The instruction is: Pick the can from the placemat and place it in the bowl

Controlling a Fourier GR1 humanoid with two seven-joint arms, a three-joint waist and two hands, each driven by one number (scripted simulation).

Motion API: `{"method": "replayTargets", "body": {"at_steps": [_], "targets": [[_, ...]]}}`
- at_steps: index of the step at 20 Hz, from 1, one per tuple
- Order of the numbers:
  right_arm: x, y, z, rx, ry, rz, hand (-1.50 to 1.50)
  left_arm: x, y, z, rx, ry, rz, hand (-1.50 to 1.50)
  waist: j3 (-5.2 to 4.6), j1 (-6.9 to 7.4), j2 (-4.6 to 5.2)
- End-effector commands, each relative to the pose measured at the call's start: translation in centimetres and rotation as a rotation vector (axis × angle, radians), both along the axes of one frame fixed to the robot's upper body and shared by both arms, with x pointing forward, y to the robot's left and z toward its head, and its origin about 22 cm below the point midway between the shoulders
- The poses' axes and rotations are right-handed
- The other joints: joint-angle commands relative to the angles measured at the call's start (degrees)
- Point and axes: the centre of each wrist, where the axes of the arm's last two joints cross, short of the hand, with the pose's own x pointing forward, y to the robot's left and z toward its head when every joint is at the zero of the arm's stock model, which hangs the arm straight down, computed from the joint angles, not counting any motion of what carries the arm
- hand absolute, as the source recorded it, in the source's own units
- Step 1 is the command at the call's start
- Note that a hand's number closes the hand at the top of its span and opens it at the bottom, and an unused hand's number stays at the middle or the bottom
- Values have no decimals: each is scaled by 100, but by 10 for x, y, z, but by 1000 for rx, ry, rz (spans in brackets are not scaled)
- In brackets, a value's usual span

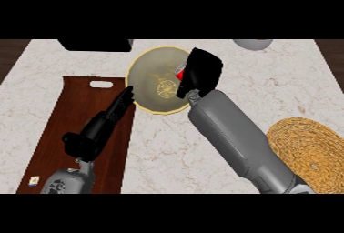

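A tan bowl (153, 77) with a pale rim sits on the marble counter, left of centre near the back. My right hand (201, 73) hangs over the bowl's right side, curled round a red can (180, 73), of which only a sliver shows at the hand's left edge. The round woven placemat (310, 152) lies at the right edge, with nothing on it. My left hand (101, 127) rests open over the wooden board, its straight fingers pointing toward the bowl's left rim.
A dark wooden cutting board (53, 123) with a handle slot lies at the left. A black object (94, 44) stands at the back left, and a grey dish (253, 43) at the back right. A small white item (33, 181) lies on the board's near corner.
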Motion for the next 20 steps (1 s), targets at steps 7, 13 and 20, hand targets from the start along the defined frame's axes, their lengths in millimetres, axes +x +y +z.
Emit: {"method": "replayTargets", "body": {"at_steps": [7,13,20], "targets": [[24,-18,-15,196,-123,24,-150,-1,18,-4,3,4,11,0,-2,-45,-6],[17,-32,7,362,-350,-87,-150,-5,13,-2,2,17,30,0,0,-182,-62],[-14,-82,-9,519,-439,-215,-150,-3,13,-7,20,1,65,0,0,-329,-85]]}}
